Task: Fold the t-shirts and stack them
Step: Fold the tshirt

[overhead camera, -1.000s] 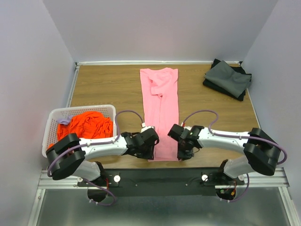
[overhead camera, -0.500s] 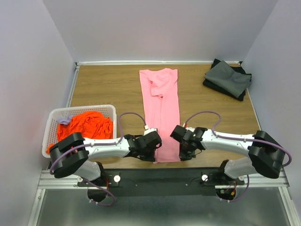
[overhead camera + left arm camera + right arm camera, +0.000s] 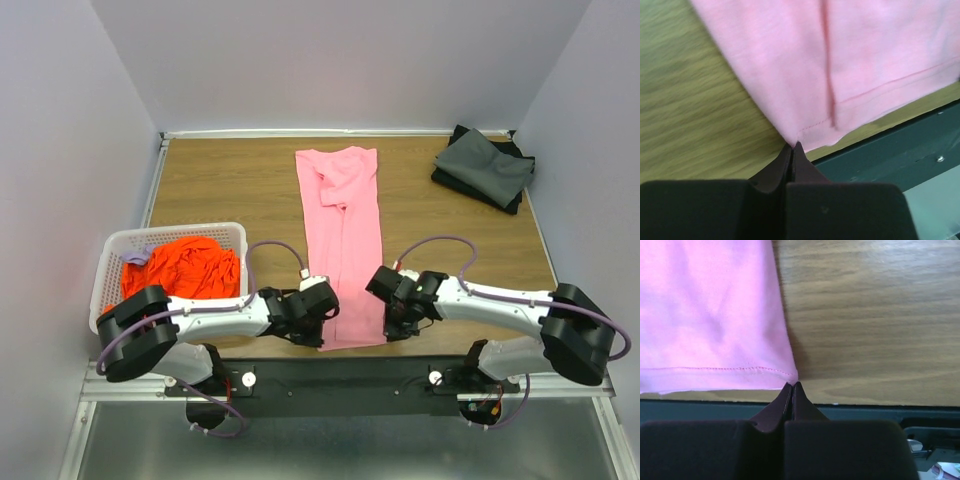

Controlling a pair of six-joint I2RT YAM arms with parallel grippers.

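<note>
The light pink t-shirt (image 3: 343, 240) lies folded into a long narrow strip down the middle of the table, with its hem at the near edge. My left gripper (image 3: 322, 327) is shut, pinching the hem's left corner; in the left wrist view the gripper (image 3: 792, 145) has its jaws closed on the pink cloth (image 3: 840, 60). My right gripper (image 3: 388, 322) is shut on the hem's right corner, as the right wrist view shows (image 3: 792, 384) against the pink t-shirt (image 3: 710, 315). The bright orange t-shirt (image 3: 185, 268) lies crumpled in the basket. Folded dark grey t-shirts (image 3: 485, 167) are stacked at the far right.
The white slotted basket (image 3: 175, 231) stands at the near left, with a small lilac item (image 3: 135, 257) inside beside the orange cloth. The dark frame rail (image 3: 350, 375) runs just below the table's near edge. Walls enclose the table on three sides.
Both grippers have barely moved, but have now shut on the pink hem corners. The hem still lies about where it was.
</note>
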